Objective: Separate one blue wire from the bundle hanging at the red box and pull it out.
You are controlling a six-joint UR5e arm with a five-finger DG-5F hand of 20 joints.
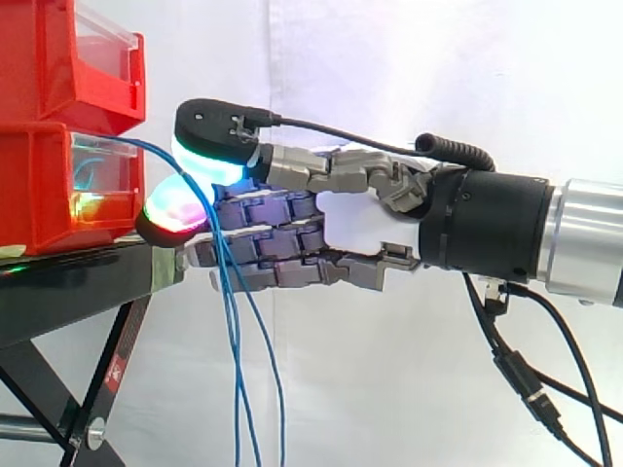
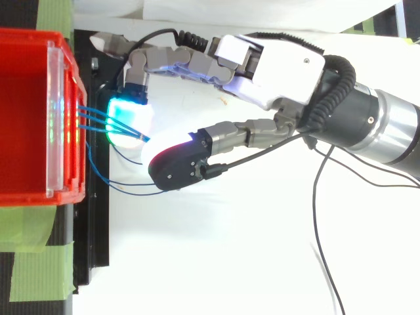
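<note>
**Red bins with blue wires, hand at the bundle**

Recorded two red bins stacked on a black stand [image 1: 68, 282] before a white curtain: upper bin [image 1: 58, 68] over lower bin [image 1: 39, 185]. Noted blue wire lying inside the lower bin, behind its clear front panel [image 1: 102, 170]. Traced the blue wires [image 1: 234, 331] out over that front, then down in a loose bundle past the stand's edge. Found the hand [image 1: 360, 229] level, entering from the right. Fingers [image 1: 170, 209] narrow, pinched with the thumb [image 1: 209, 131] on the blue wires just in front of the lower bin. From above, three strands drawn from the bin front to one point at the pads.
</note>
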